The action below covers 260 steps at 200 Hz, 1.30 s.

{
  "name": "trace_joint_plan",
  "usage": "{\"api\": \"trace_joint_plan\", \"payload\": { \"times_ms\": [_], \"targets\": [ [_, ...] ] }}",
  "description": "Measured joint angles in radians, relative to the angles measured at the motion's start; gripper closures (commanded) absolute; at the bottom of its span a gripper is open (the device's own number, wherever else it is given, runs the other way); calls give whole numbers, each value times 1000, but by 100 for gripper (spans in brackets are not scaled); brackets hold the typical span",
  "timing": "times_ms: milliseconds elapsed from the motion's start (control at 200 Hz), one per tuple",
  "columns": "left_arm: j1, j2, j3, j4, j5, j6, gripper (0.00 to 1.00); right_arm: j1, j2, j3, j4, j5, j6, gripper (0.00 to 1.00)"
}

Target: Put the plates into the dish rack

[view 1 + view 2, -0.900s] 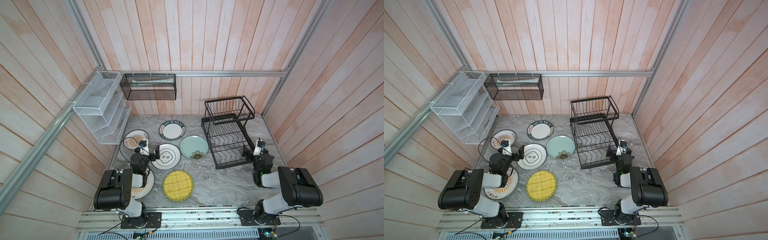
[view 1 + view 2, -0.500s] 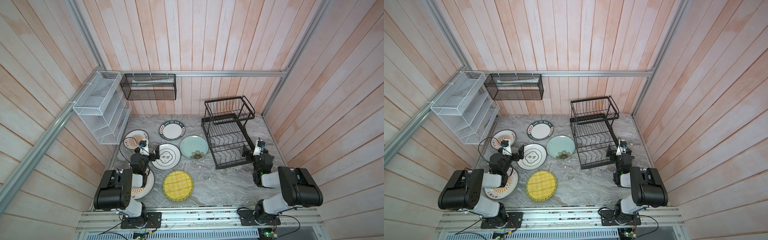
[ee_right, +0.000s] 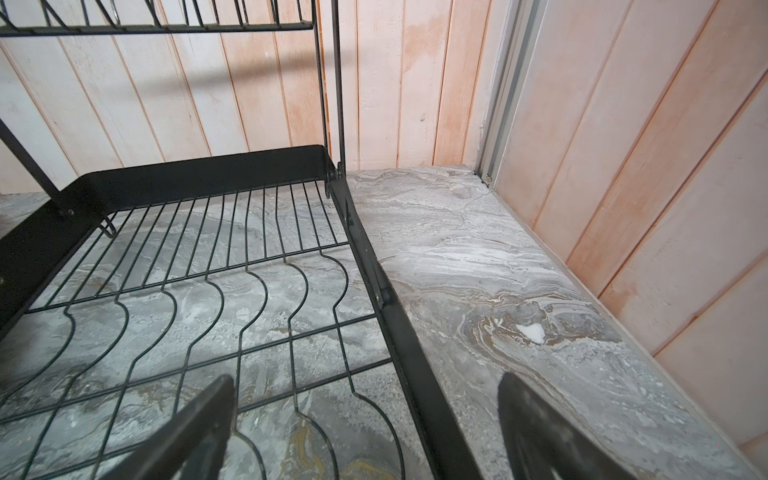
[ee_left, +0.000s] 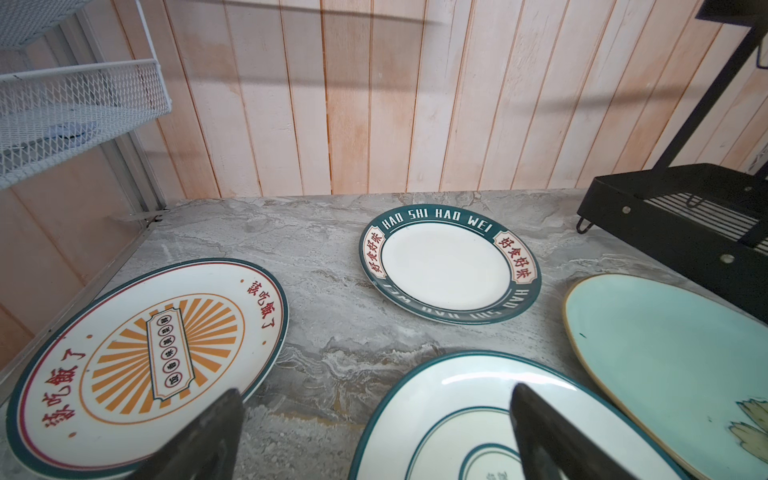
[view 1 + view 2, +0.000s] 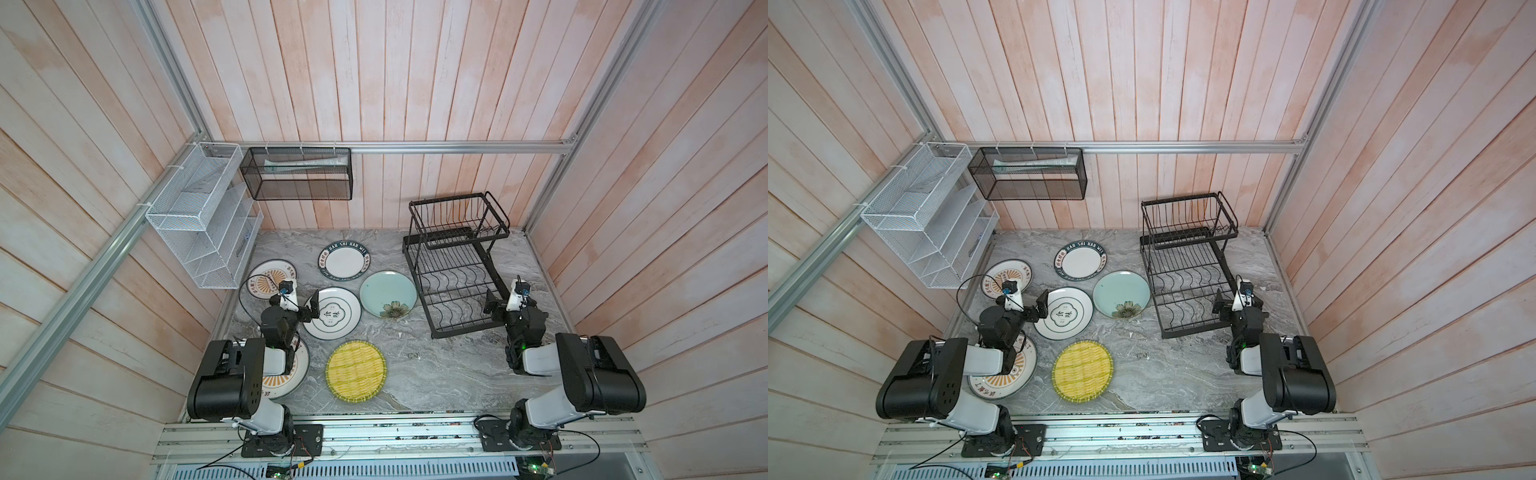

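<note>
Six plates lie flat on the grey marbled counter (image 5: pixel 440 374), all to the left of the black dish rack (image 5: pixel 453 286), which stands at the back right. The plate with the lettered rim (image 5: pixel 344 260) sits nearest the back wall. The teal plate (image 5: pixel 387 294) lies just beside the rack's lower tray, and the ringed white plate (image 5: pixel 332 312) is next to it on the left. The yellow plate (image 5: pixel 355 371) is at the front. One sunburst plate (image 5: pixel 262 282) lies below the white mesh shelf (image 5: pixel 199 224). The other sunburst plate (image 5: pixel 298 370) is partly hidden under the left arm.

The left fingers (image 4: pixel 199 436) are spread wide and hold nothing. One hangs over the ringed white plate's edge and the other over the counter beside the far sunburst plate. The right fingers (image 3: pixel 187 432) are also spread and empty. They straddle the rack's side rail, one above the wavy wire tray and one above bare counter.
</note>
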Motion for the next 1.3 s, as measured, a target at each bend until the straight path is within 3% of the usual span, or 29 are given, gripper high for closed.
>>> {"api": "trace_joint_plan", "payload": {
  "times_ms": [700,885,945,1085,1300],
  "targets": [
    [0,0,0,-2,-1,0,0,0,0,0,-2,0,0,2],
    [-5,-1,13,-24,-66,-15,0,2,0,1,-2,16,2,2],
    [-9,-19,56,-115,-101,-24,0,5,-6,5,-8,59,15,2],
    [-10,-102,200,-319,-158,-46,0,5,-106,115,-221,173,53,2],
    [-11,-244,253,-458,-209,-108,0,5,-296,269,-435,212,100,2]
  ]
}}
